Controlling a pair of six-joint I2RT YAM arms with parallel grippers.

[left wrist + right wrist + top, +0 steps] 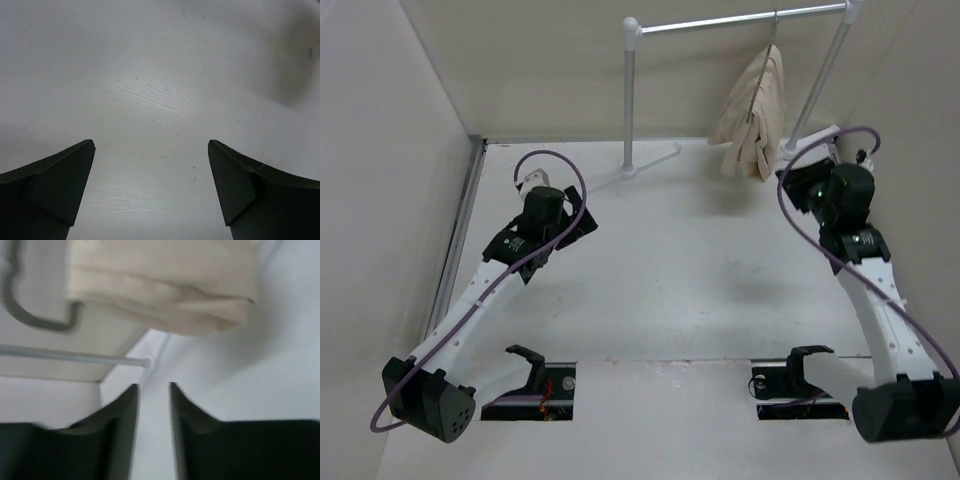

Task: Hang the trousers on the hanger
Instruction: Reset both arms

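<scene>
I am finding the trousers hanging folded over the hanger, which is hooked on the white rack at the table's far right. My right gripper is pointing at them from just beside, fingers nearly closed on nothing. My left gripper is hovering over bare tabletop, spread wide and holding nothing.

Trousers: beige, wrinkled, folded over the hanger, drooping in a bunch at the far right, lower end near the table or touching it, can't tell. Hanger: thin, dark, hook up on the rail, mostly covered by the cloth; rounded corner visible in right wrist view.
</scene>
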